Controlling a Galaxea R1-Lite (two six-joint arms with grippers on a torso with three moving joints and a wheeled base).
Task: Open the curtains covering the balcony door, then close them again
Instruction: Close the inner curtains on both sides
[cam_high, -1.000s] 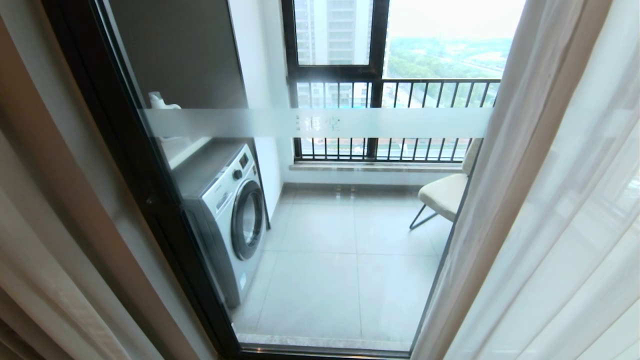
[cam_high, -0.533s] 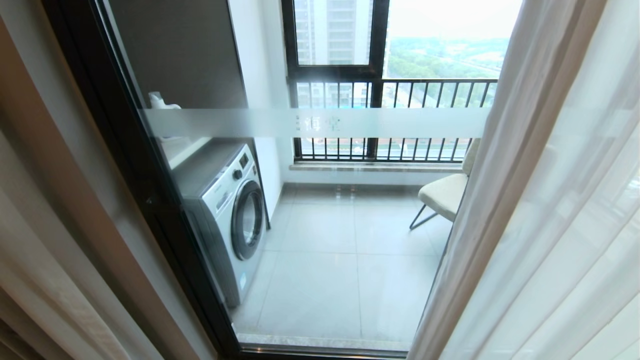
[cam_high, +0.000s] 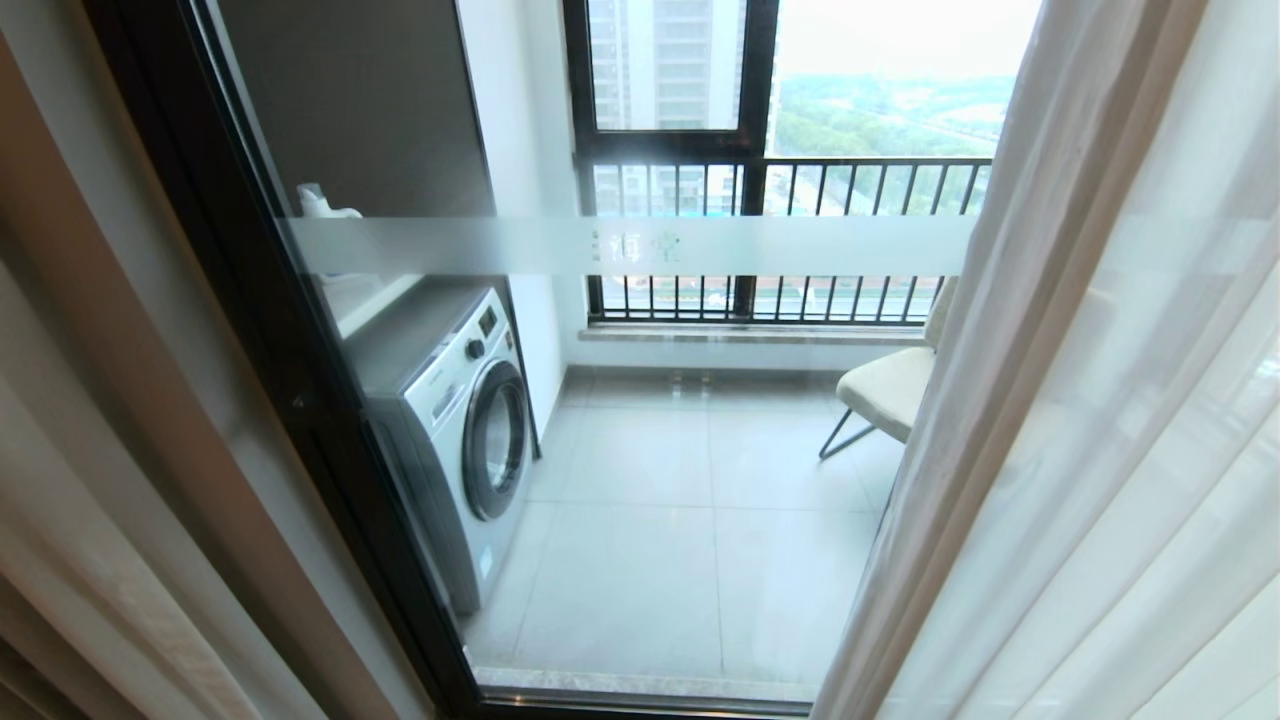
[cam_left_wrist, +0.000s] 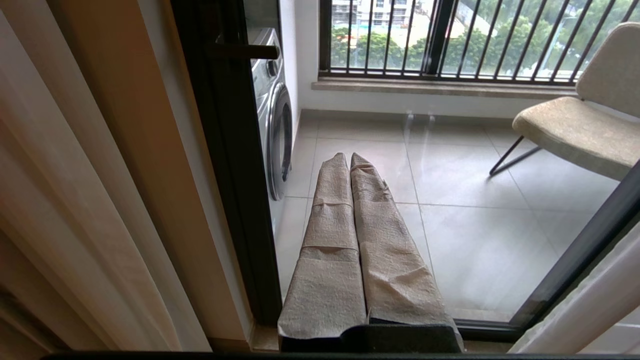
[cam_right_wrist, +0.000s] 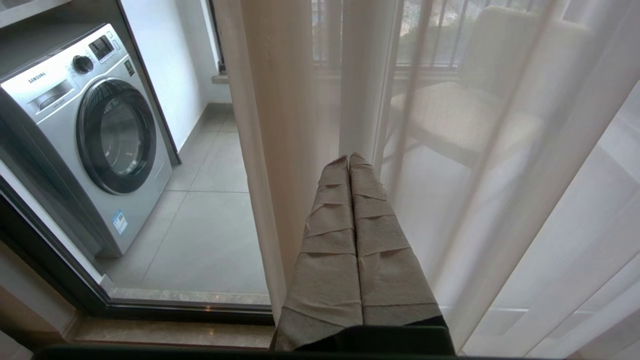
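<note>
The curtains (cam_high: 1080, 400) hang parted, a cream panel at the left edge and the sheer layer bunched at the right, leaving the balcony door (cam_high: 620, 420) glass exposed between them. Judging by that, closing is the step ahead: it would go best by catching the sheer's leading hem low and drawing it steadily leftward along the glass. The right gripper (cam_right_wrist: 350, 159) points at that hem, pressed together and empty; the left gripper (cam_left_wrist: 348, 157) faces the glass, likewise closed on nothing.
</note>
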